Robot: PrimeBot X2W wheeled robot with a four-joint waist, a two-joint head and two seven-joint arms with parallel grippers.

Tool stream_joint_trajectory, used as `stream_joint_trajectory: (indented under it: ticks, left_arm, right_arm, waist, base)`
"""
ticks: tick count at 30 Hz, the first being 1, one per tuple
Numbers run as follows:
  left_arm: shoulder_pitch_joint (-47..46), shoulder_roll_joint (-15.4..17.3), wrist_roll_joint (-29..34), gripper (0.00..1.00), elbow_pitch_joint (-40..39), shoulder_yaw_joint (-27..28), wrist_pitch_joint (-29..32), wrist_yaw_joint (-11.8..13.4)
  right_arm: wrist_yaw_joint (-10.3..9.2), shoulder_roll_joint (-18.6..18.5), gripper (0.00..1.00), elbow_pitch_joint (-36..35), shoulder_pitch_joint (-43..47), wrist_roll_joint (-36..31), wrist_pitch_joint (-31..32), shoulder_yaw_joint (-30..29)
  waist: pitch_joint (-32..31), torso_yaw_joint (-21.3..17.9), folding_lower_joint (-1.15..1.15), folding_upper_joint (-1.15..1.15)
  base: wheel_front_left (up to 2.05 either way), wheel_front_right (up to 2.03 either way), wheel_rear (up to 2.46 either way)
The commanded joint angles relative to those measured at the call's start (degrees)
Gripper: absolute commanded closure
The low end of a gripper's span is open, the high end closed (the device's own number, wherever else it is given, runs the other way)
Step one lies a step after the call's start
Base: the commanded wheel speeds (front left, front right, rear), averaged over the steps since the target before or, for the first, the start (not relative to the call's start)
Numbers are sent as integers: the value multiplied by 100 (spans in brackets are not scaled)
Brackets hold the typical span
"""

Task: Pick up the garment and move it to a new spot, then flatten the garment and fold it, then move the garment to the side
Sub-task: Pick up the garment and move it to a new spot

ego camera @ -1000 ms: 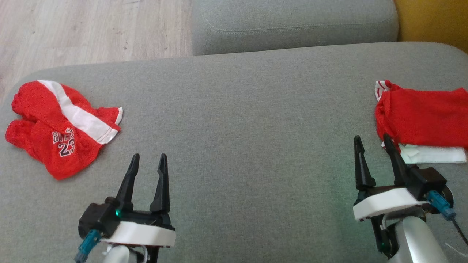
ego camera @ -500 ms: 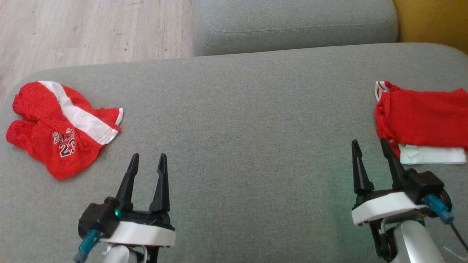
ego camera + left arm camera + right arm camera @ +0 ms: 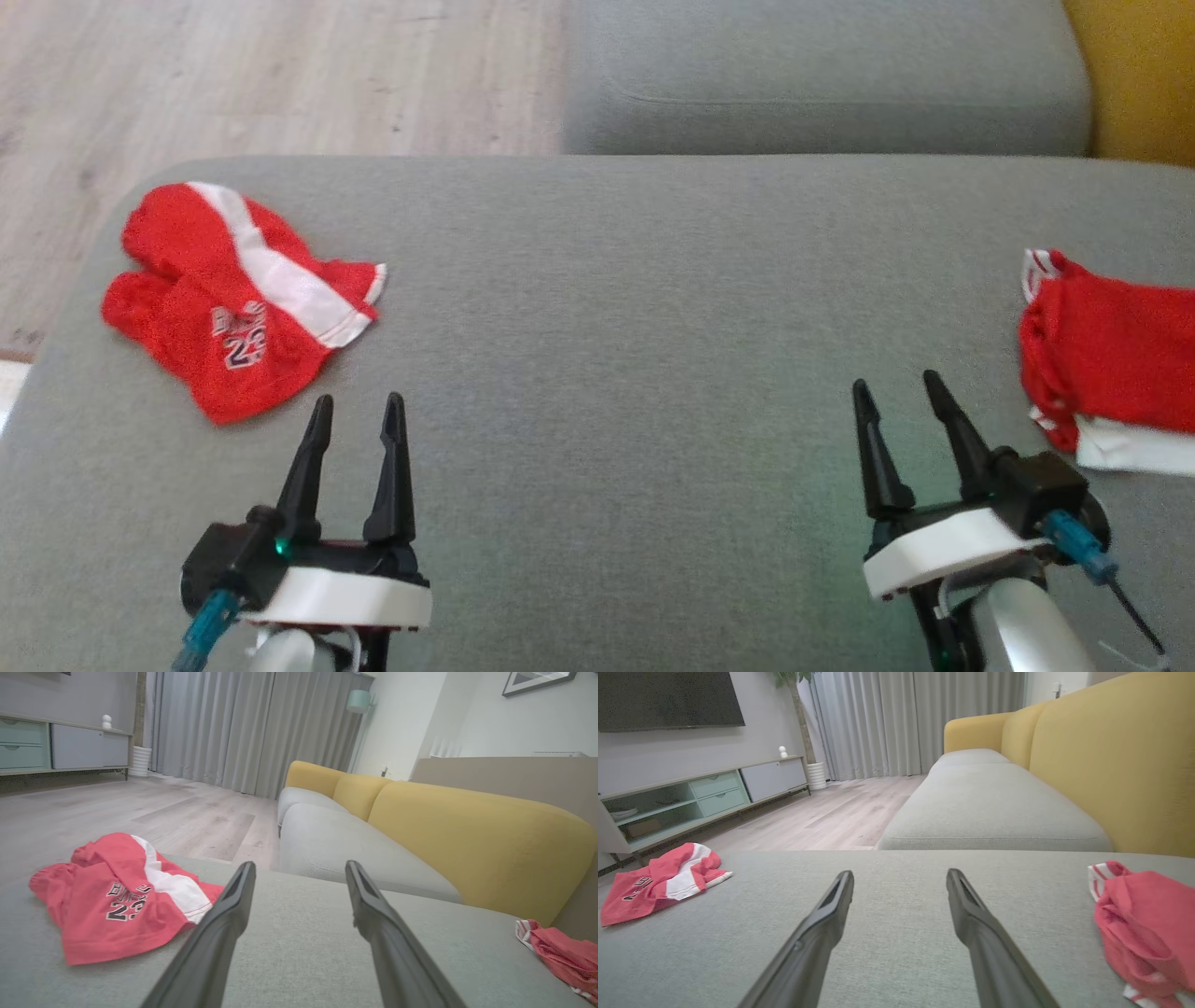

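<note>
Grey sofa cushion (image 3: 607, 327) stretched wide; at its far left lay the crumpled red garment (image 3: 233, 299), untouched; the left gripper (image 3: 358, 401) hung near it, released and empty; the right gripper (image 3: 894, 381) was spread too, beside a folded red pile (image 3: 1111, 355); pick-up looked unstarted, calling for a reach left onto the cloth; since a second before, the view had swung leftward, cloth unmoved.

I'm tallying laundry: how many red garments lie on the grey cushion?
2. The crumpled garment with a white stripe lies at the cushion's left end; the second garment lies at its right edge, where more may be hidden.
</note>
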Motion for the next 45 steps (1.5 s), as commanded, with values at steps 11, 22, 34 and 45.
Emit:
stream_joint_trajectory:
  ticks: [11,22,34,45]
  left_arm:
    - [92,8,181,0,-144,607,-29,11]
    - [117,8,191,0,-173,773,-29,10]
    - [-218,23,387,0,-88,1138,-29,10]
    - [-2161,1081,669,0,1569,1143,329,9]
  right_arm:
    - [39,-5,0,-54,-62,245,-62,659]
    - [39,-5,0,4,-103,341,-62,889]
    - [39,-5,0,-94,-309,293,-62,913]
    - [39,-5,0,-397,-774,-198,-62,492]
  waist:
    - [-207,763,0,0]
    - [-149,950,0,0]
    - [317,757,0,0]
    - [1499,383,0,0]
  base:
    - [0,0,0]
    - [0,0,0]
    - [0,0,0]
    - [0,0,0]
